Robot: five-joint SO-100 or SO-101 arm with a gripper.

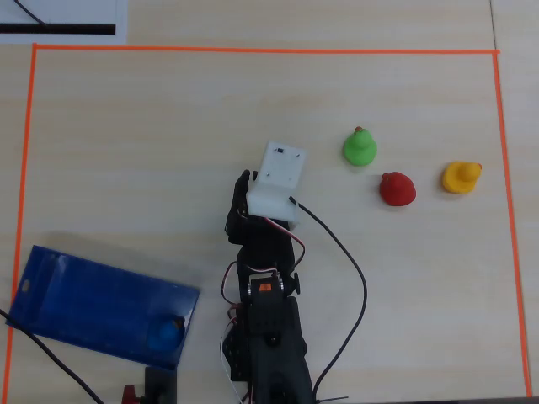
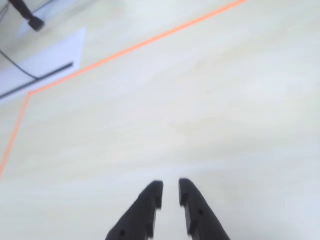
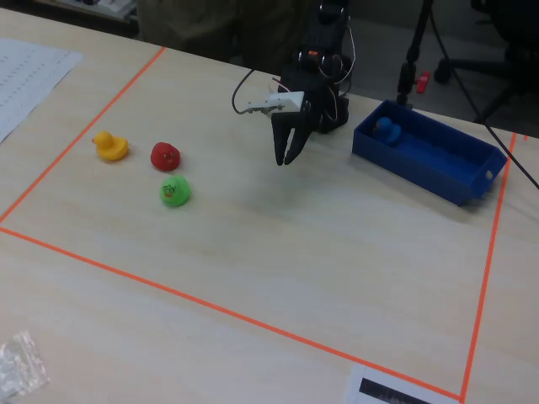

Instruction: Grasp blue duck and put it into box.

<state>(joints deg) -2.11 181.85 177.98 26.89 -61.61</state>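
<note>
Pale wooden table, small rounded blue duck inside box.

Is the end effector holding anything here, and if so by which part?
Nothing is held. The end effector is empty, jaws nearly closed over bare table; the blue duck already sits in the box.

Blue duck sits inside the box, at its lower-right corner. Box lies tilted at lower left, within the orange tape border. Arm reaches up from bottom centre; white wrist block hides the fingers. Green duck, red duck, yellow duck line up to the right.
</note>
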